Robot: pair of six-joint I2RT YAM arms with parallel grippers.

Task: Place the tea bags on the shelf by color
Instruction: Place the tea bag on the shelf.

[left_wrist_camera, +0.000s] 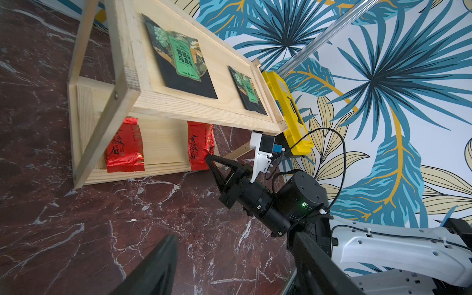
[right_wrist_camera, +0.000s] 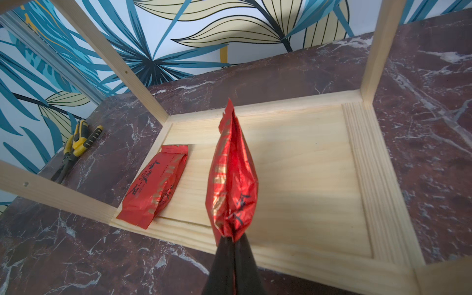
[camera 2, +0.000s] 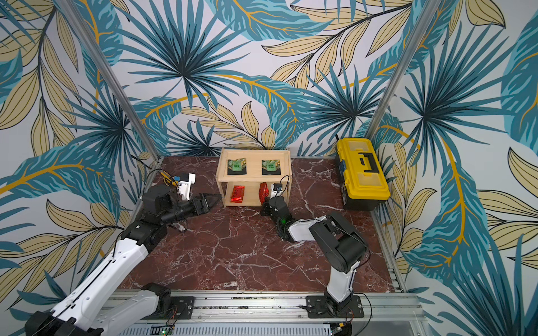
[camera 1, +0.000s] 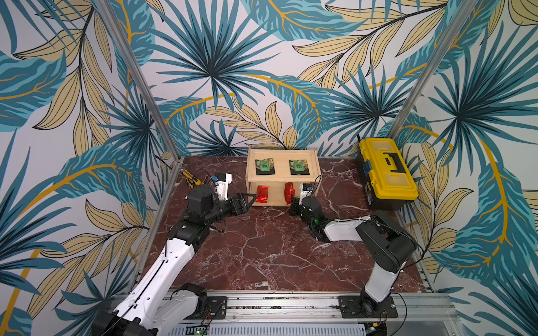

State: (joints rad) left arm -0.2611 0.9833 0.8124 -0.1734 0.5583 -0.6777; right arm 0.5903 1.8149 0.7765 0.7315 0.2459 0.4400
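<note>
Pinched red tea bag (right_wrist_camera: 231,178), in wrist and top views

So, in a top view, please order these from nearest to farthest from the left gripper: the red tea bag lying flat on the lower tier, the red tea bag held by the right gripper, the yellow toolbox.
From the left gripper:
1. Flat red tea bag, lower tier, just beyond its tips.
2. Held red tea bag, same tier, pinched by the right gripper.
3. Yellow toolbox, far side by the wall.

Leaf-print walls (camera 1: 262,72), red marble tabletop (camera 1: 262,247)
</note>
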